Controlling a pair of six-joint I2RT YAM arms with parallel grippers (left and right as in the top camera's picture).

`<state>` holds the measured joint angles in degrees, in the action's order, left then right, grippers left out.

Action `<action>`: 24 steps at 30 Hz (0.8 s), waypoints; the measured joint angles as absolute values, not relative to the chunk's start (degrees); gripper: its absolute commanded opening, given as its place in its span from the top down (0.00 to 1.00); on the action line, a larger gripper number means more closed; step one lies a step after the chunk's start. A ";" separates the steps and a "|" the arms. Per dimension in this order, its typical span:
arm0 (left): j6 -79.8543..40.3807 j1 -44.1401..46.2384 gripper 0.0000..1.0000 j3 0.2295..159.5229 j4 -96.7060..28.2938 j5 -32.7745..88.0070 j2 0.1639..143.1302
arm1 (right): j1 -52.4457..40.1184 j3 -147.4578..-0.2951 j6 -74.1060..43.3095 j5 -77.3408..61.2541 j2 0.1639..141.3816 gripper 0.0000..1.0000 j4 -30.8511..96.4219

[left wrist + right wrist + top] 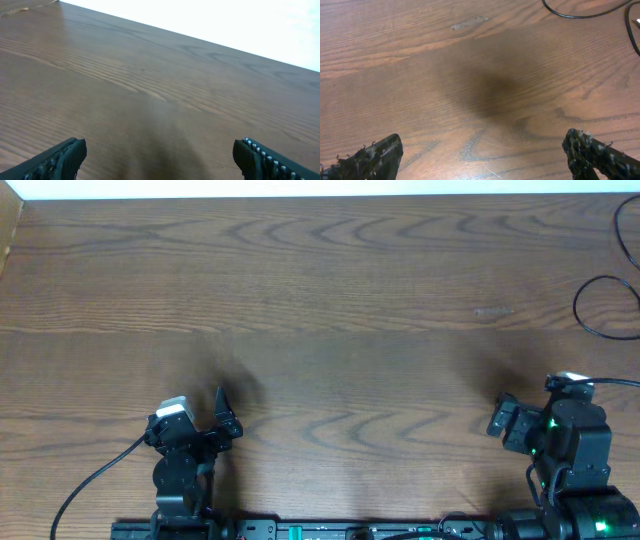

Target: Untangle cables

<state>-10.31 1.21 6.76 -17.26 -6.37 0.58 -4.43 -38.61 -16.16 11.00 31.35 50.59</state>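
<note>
The black cable [579,304] lies in a loop at the far right edge of the wooden table [330,290], and part of it runs out of frame. In the right wrist view the black cable [570,16] curves across the top right corner. A tiny white bit [637,21] shows at that view's right edge; I cannot tell whether it is the white cable. My left gripper [226,415] [160,157] stands open over bare wood at the front left. My right gripper [505,420] [482,155] is open too, at the front right, well short of the loop.
A pale scuff mark [492,311] [469,22] lies on the wood left of the loop, beyond the right gripper. The left arm's own thick black wire [100,475] trails to the front left. The table's far edge meets a white wall [300,188].
</note>
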 measured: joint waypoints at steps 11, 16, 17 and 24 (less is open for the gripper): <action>-10.31 -0.67 0.02 2.85 -4.36 -6.35 0.58 | -4.43 -38.61 -16.16 11.00 31.35 0.01 50.59; -10.33 -0.67 0.02 1.96 -2.31 -6.33 0.58 | -4.43 -38.61 -16.16 11.00 31.35 0.01 50.57; -10.33 -0.67 0.02 1.96 -2.33 -6.33 0.58 | -4.43 -38.61 -16.16 11.00 31.35 0.01 50.59; -10.31 -0.73 0.02 1.96 -2.35 -6.31 0.58 | -4.43 -38.61 -16.16 11.00 31.35 0.01 50.57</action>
<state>-10.31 -0.73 1.96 -2.35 -6.31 0.58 -4.43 -38.61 -16.16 11.00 31.35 50.57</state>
